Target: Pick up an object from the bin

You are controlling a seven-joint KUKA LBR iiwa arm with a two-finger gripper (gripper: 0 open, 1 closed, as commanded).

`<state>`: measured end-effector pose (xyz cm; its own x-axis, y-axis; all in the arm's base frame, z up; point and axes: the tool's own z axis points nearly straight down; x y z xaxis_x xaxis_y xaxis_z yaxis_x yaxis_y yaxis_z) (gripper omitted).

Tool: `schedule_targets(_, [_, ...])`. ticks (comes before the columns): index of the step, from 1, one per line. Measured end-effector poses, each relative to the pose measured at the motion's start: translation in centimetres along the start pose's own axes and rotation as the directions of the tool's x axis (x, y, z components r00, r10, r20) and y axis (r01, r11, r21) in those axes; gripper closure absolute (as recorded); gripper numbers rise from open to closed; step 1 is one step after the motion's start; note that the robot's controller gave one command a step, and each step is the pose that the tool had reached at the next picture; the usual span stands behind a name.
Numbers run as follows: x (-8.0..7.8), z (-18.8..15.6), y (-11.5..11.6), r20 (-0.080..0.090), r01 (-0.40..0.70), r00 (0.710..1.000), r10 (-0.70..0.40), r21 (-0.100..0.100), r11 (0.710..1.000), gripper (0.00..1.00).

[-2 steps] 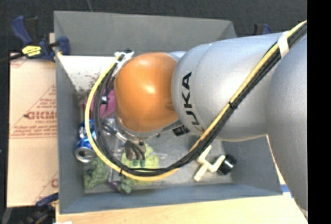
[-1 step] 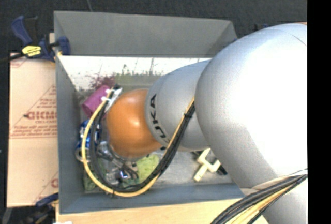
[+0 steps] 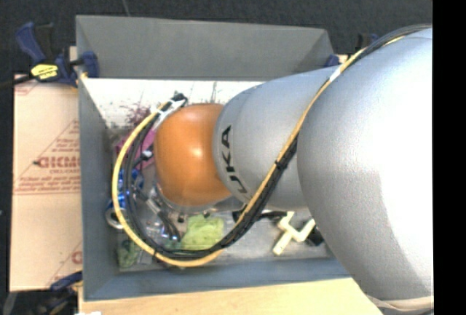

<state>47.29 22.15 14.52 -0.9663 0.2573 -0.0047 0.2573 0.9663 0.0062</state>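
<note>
Whether the jaws are apart or together cannot be told. They sit beneath the orange wrist cover [image 3: 191, 157], low in the bin's [image 3: 200, 52] near-left part, just beside a pale green fuzzy lump [image 3: 200, 232]. Being soft, it may slip or drag neighbouring clutter along.
</note>
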Motion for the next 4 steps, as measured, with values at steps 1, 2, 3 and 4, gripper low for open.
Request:
schedule_targets(1, [0.1, 4.5, 0.0, 0.003, 0.385, 0.923, -0.385, 0.001, 0.923, 0.00])
schedule_targets(2, [0.1, 7.4, 1.1, 0.006, 0.084, 0.996, -0.084, -0.001, 0.996, 0.00])
schedule_targets(3, [0.0, 7.3, 0.0, 0.002, 0.193, 0.981, -0.193, -0.001, 0.981, 1.00])
schedule_targets(4, [0.0, 7.3, 0.0, 0.002, 0.192, 0.981, -0.192, -0.002, 0.981, 1.00])
